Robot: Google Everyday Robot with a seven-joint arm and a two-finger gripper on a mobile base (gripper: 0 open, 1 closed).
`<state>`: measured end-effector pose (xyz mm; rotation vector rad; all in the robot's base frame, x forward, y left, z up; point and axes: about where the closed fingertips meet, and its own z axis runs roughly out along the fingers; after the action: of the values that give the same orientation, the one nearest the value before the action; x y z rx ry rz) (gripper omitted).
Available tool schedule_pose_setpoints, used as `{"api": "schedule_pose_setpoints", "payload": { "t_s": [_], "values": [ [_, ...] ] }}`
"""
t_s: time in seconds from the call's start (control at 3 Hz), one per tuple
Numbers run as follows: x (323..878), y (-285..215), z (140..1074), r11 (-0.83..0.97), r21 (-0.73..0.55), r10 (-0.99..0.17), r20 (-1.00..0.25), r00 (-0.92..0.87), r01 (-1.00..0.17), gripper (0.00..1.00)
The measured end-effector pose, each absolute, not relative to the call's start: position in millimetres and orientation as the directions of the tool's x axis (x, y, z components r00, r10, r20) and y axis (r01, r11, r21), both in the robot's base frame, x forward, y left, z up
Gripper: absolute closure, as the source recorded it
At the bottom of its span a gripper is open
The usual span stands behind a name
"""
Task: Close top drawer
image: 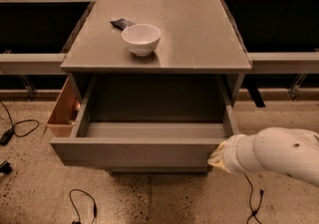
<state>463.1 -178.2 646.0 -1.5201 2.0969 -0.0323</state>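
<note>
The top drawer [134,152] is a wide matte-grey box with a plain front panel. It stands partly pulled out of the grey cabinet [164,44], and its inside is bare. My gripper [217,158] is at the end of the white arm coming in from the lower right. It is against the right end of the drawer's front panel. The fingers are in view at the end of the wrist, against the panel.
A white bowl [141,39] and a small dark packet [122,23] lie on the cabinet top. A light tan wooden box [62,111] stands at the cabinet's left side. Cables [15,128] lie on the speckled floor. Dark shelving runs on both sides.
</note>
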Motion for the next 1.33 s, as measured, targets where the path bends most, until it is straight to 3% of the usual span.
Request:
{"api": "schedule_pose_setpoints", "payload": {
  "t_s": [0.33, 1.33],
  "values": [
    [469.7, -178.8, 644.8, 0.361, -0.329, -0.886, -0.412, -0.212, -0.872, 1.00],
    [575.9, -200.0, 641.1, 0.393, -0.382, -0.876, -0.431, -0.215, -0.837, 1.00]
  ]
}}
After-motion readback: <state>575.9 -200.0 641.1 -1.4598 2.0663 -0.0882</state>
